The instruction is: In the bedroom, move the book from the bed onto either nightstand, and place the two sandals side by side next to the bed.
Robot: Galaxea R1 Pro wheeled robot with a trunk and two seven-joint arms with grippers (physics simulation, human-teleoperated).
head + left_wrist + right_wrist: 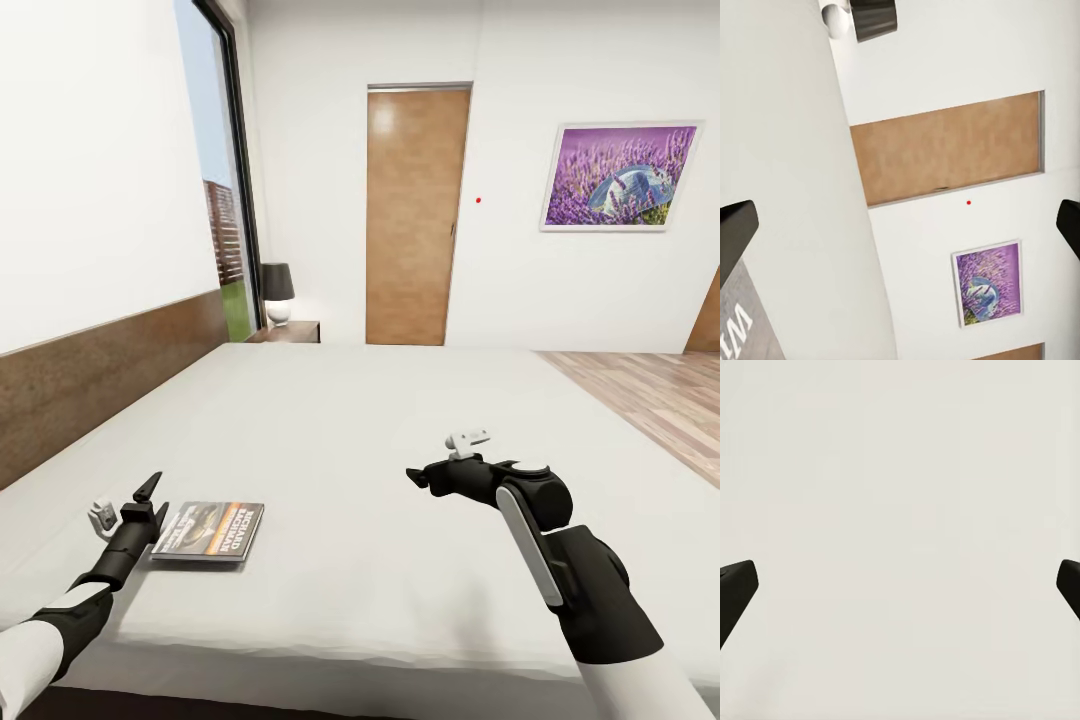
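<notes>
The book (208, 530), dark with an orange band, lies flat on the off-white bed (360, 420) near its front left. A corner of the book (742, 322) appears in the left wrist view. My left gripper (150, 503) hovers open just at the book's left edge, its fingertips (735, 229) spread wide and holding nothing. My right gripper (418, 478) is open over the bare mattress (900, 510) to the right of the book. The dark nightstand (290, 332) stands at the bed's far left corner. The sandals are out of view.
A black-shaded lamp (277, 290) sits on the nightstand. The brown headboard (90, 375) runs along the left wall toward a window (225, 190). A wooden door (415, 215) and a purple painting (618, 177) are on the far wall. Wood floor (660, 395) lies right of the bed.
</notes>
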